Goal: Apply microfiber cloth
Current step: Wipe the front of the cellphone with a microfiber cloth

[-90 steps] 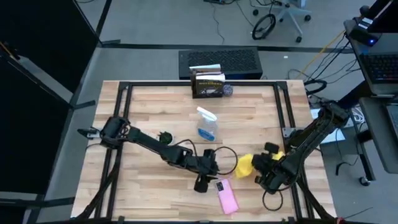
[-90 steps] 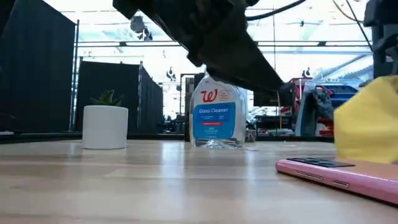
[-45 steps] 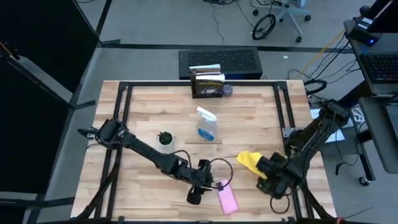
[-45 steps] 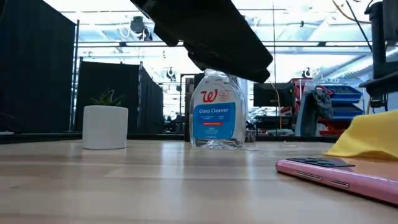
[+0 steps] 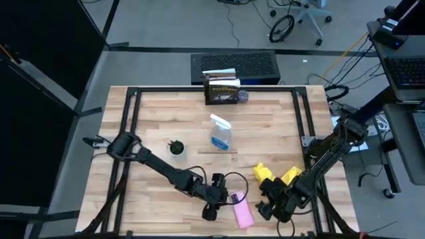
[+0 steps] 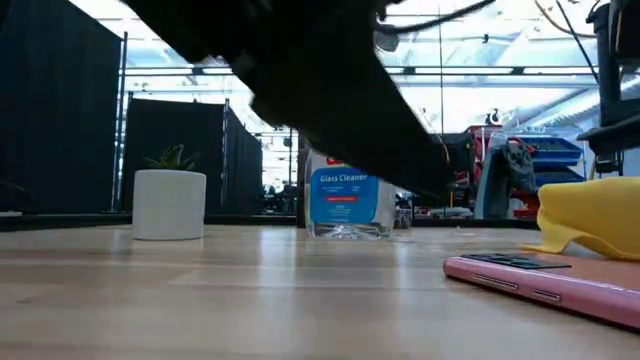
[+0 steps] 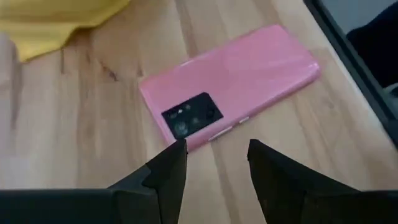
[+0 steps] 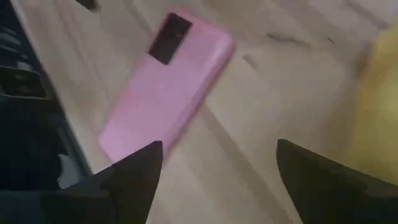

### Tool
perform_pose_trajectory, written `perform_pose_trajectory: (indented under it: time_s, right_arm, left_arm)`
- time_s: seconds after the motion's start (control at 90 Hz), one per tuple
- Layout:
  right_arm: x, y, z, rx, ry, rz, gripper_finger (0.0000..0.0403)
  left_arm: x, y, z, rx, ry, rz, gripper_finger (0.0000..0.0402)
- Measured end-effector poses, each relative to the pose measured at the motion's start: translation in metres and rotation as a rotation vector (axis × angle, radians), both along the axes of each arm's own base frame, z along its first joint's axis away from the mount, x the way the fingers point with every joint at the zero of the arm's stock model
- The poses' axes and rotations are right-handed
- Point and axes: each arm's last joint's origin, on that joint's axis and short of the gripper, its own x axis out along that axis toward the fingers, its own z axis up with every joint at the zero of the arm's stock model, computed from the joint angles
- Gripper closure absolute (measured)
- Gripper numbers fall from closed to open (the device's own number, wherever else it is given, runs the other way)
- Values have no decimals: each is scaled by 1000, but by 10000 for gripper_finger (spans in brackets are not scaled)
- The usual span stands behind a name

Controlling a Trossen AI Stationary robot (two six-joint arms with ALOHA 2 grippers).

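The yellow microfiber cloth (image 5: 265, 174) lies crumpled on the wood table, just beyond a pink phone (image 5: 242, 211) that lies flat with its camera side up. In the low view the cloth (image 6: 590, 215) rests behind the phone (image 6: 540, 280). My right gripper (image 8: 217, 155) hangs open near the table's front edge, to the right of the phone, with the cloth behind it. My left gripper (image 7: 214, 152) is open at the phone's left long edge, fingers short of it.
A clear spray bottle of blue cleaner (image 5: 221, 135) stands mid-table and a small white plant pot (image 5: 176, 149) to its left. A dark box (image 5: 222, 90) sits at the far edge. Black frame rails (image 5: 126, 126) run along the table's sides.
My right gripper has lowered the cloth from the air onto the table, then gone toward the near edge and the phone, leaving the cloth lying there. My left gripper has moved toward the near edge to the phone's left side.
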Motion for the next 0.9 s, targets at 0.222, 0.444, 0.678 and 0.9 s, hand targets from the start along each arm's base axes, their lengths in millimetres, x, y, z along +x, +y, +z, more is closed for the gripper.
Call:
perform_pose_trajectory:
  time_s: [0.222,0.444,0.678,0.9]
  right_arm:
    - [15,0,-24,40,67,-34,110]
    - [35,-3,-35,130,75,-20,110]
    - [44,-5,-39,160,55,-47,110]
    - [44,-6,-37,189,51,-93,110]
  left_arm:
    - [5,-3,-24,38,-8,-42,247]
    - [10,0,-26,33,-43,-22,247]
    - [13,0,-31,39,-66,-1,247]
    - [14,0,-35,33,-74,-4,247]
